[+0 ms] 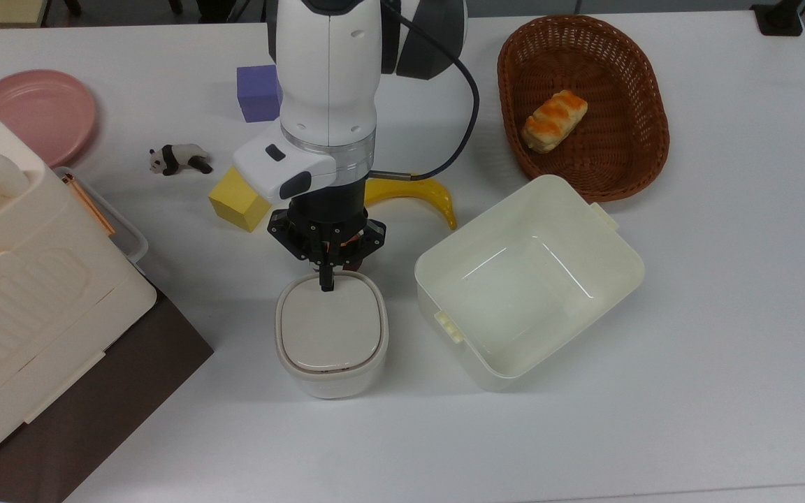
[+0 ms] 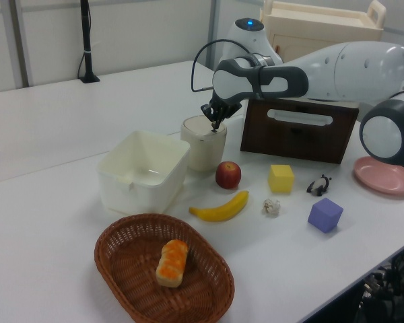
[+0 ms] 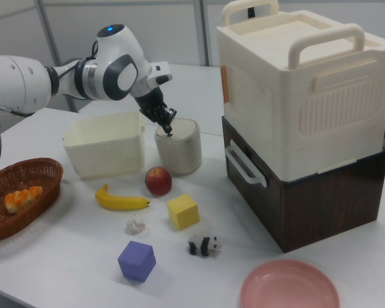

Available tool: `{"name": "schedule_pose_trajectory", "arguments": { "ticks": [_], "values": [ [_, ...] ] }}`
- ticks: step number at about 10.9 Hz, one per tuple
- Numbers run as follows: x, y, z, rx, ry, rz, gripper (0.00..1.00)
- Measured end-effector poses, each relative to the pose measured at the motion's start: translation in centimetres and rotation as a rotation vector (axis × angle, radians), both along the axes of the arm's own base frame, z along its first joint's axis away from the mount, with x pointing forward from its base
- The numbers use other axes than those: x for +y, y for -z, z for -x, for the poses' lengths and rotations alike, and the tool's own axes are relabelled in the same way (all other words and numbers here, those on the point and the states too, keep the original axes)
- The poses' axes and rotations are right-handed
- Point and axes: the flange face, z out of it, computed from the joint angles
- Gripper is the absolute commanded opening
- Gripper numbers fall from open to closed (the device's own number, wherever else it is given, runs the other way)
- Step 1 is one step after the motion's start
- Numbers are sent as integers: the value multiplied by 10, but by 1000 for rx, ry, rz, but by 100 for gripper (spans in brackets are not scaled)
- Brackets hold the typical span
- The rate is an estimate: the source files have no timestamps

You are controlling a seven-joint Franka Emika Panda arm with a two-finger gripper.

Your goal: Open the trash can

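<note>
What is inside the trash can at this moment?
Its contents are hidden: the flat lid sits closed on the trash can. On top, the hand has its tip at the lid's edge, covering the small dark button in the top view.

On my white table (image 1: 724,349): wicker basket (image 1: 643,140) at the top view's upper right w/ a bread roll (image 1: 554,121) inside. Lidless cream tub (image 1: 528,279) sits just below the basket, side tabs visible. Banana (image 1: 430,192) near the tub's upper-left corner; red apple (image 2: 228,175) next to it, well seen in the left view. Yellow cube (image 1: 235,199), panda figurine (image 1: 179,159) & purple cube (image 1: 258,92) lie further toward the top view's left. Crumpled white wad (image 2: 271,207) btw banana and purple cube in the left view. Pink plate (image 1: 39,115) in the top view's upper-left corner. Big ribbed cream box (image 3: 301,90) w/ handles sits stacked on a dark brown box (image 3: 308,199).
</note>
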Motion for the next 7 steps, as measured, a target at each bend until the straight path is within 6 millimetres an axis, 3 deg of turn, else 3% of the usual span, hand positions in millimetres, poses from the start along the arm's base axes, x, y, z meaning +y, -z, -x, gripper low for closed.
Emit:
{"name": "schedule_pose_trajectory", "arguments": {
  "ticks": [7],
  "values": [
    [0,8,-3,-7,-10,22,0]
  ]
}}
